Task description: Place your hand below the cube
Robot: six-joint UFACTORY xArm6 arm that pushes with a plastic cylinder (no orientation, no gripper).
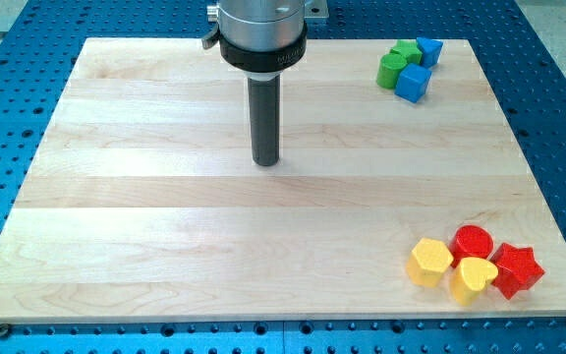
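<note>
A blue cube (pixel 413 83) sits near the board's top right corner. It touches a green cylinder-like block (pixel 392 70), with another green block (pixel 404 52) and a second blue block (pixel 428 51) just above. My tip (pixel 265 161) rests on the wooden board (pixel 165 216) at centre top, far to the view's left of the cube and a little lower than it. The rod hangs straight from the silver arm flange (pixel 261 29).
At the bottom right lies a cluster: a yellow hexagon-like block (pixel 429 262), a yellow heart (pixel 473 279), a red cylinder (pixel 474 241) and a red star (pixel 516 269). A blue perforated table (pixel 558 118) surrounds the board.
</note>
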